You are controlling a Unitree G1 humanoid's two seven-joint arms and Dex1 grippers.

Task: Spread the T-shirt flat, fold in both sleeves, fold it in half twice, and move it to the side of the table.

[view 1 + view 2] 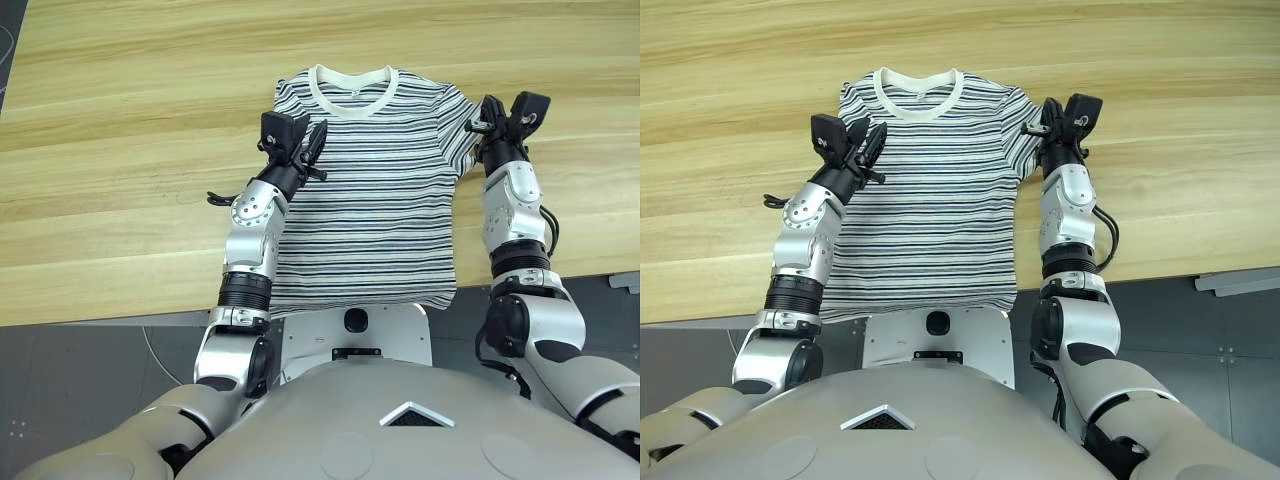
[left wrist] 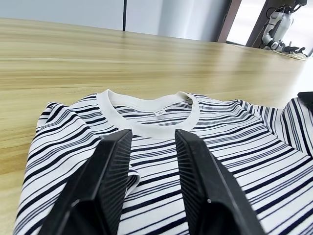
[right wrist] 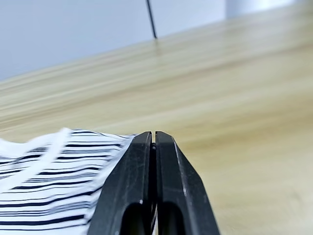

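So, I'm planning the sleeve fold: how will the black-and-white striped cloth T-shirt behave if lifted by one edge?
Probably floppy: the black-and-white striped T-shirt lies limp on the wooden table, so a lifted edge should droop. Likely light, as the cloth looks thin. It may drag across the smooth table.

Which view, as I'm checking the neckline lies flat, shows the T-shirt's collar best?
The left wrist view: the collar sits close, its ring visible beyond the open left hand. Both eye views show it small at the far end of the T-shirt. The right wrist view offers striped fabric.
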